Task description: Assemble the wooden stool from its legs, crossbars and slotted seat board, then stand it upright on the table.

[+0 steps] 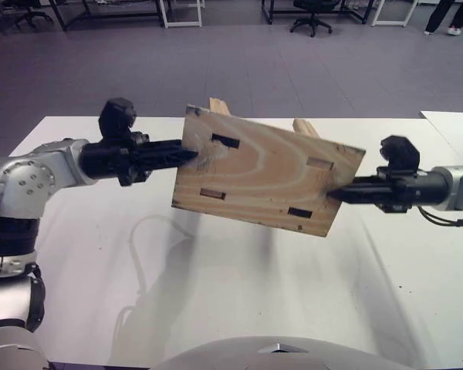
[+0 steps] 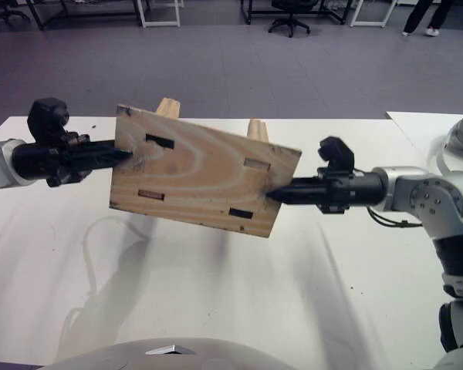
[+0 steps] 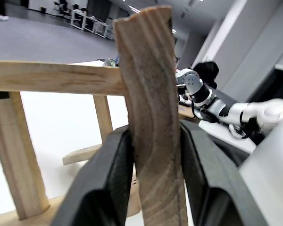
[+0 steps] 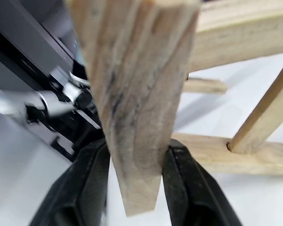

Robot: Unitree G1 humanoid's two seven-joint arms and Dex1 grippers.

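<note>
Above table point(image 1: 231, 301), seat board point(image 1: 266, 173) crosswise, legs point(image 1: 305, 126) rearward

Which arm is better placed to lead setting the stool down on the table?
Right arm, probably: its jaws clamp the seat at its lower end, nearer the table; the left arm holds the higher end.

Seat board point(image 1: 266, 173) hangs tilted over the bench point(image 1: 239, 293). The left end effector point(image 1: 187, 154) and right end effector point(image 1: 332, 194) clamp opposite edges, so both arms block side access. There's room to pass under the board's lower edge and across the near bench. Behind the board, legs point(image 1: 305, 127) and crossbars point(image 3: 52, 77) obstruct.
</note>
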